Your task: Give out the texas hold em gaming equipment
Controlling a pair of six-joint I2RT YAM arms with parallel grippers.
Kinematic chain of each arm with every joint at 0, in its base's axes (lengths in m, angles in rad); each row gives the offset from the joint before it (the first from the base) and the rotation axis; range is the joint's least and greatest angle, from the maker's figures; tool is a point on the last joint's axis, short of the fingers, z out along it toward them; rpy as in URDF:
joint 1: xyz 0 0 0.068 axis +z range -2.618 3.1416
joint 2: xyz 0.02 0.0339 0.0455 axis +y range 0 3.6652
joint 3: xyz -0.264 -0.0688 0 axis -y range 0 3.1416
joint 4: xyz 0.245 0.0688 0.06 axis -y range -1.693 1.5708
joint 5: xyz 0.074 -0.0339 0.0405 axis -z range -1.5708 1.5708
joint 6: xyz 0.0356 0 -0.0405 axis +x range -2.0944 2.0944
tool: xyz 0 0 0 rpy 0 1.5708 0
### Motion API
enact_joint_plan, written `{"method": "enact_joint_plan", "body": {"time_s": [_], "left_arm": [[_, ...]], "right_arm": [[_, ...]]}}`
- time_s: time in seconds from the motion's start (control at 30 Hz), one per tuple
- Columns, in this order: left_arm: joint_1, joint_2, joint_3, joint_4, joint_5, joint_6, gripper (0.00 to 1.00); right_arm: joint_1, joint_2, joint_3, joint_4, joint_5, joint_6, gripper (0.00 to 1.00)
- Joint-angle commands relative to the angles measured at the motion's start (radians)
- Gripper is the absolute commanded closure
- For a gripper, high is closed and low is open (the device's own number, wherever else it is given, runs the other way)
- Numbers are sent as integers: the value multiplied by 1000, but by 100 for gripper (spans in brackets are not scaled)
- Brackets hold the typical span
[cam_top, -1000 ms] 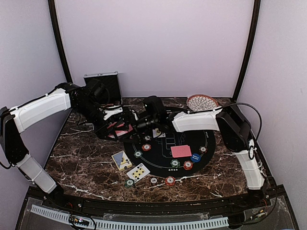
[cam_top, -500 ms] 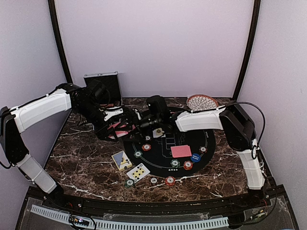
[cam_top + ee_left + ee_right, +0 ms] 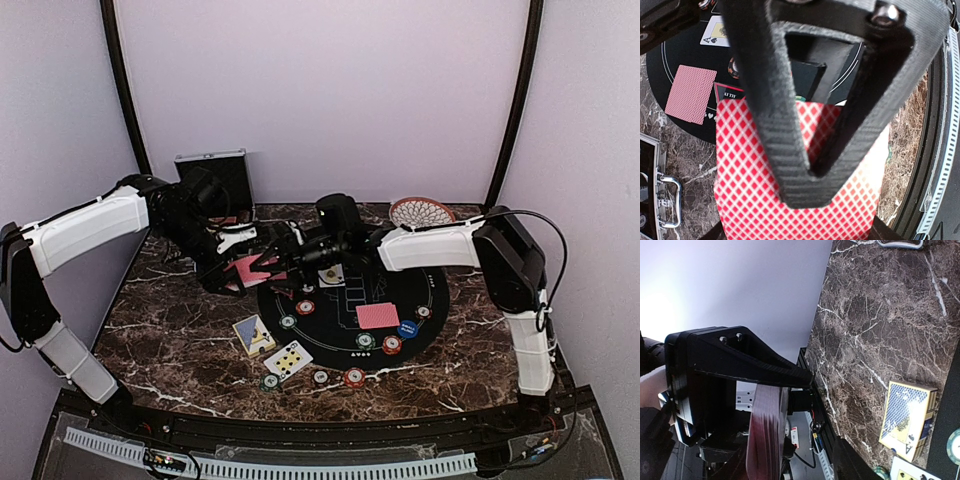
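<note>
My left gripper [image 3: 243, 262] is shut on a deck of red-backed playing cards [image 3: 252, 268], held above the left rim of the round black mat [image 3: 430, 295]. In the left wrist view the fingers [image 3: 790, 165] press on the deck [image 3: 750, 200]. My right gripper [image 3: 284, 250] stands open at the deck's end. In the right wrist view the deck's edge [image 3: 765, 435] lies against the upper finger [image 3: 755, 365], with a gap to the lower finger [image 3: 860, 465]. A red-backed card [image 3: 377, 315], a face-up ace [image 3: 331, 275] and several chips [image 3: 392, 344] lie on the mat. A red-edged triangle marker [image 3: 732, 92] shows beyond the deck.
A blue card box [image 3: 254, 335] and a face-up card [image 3: 288, 359] lie on the marble near the mat's front left. The open silver case [image 3: 212, 170] stands at the back left. The woven dish [image 3: 421, 213] sits at the back right.
My right gripper has stayed beside the deck that the left gripper holds, and its jaws have narrowed. The left arm has stayed still with the deck.
</note>
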Motion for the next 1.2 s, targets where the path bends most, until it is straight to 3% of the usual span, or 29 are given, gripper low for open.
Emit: {"method": "enact_joint_plan", "body": {"time_s": [0.0, 0.23, 0.57, 0.8, 0.93, 1.17], "left_arm": [[6, -28, -7, 1, 15, 12, 100], [6, -26, -10, 6, 13, 10, 100], [6, -24, -13, 8, 10, 11, 100], [6, -20, -10, 8, 6, 11, 100], [7, -21, -11, 8, 6, 11, 100], [6, -22, -13, 3, 1, 12, 100]], "right_arm": [[-16, -41, -39, -29, -2, -7, 57], [-21, -73, -49, -10, -17, 8, 81], [-35, -107, -100, 48, -39, 56, 90], [-37, -116, -163, 263, -65, 219, 100], [-40, -122, -191, 352, -73, 282, 100], [-91, -178, -188, 208, -66, 174, 100]]}}
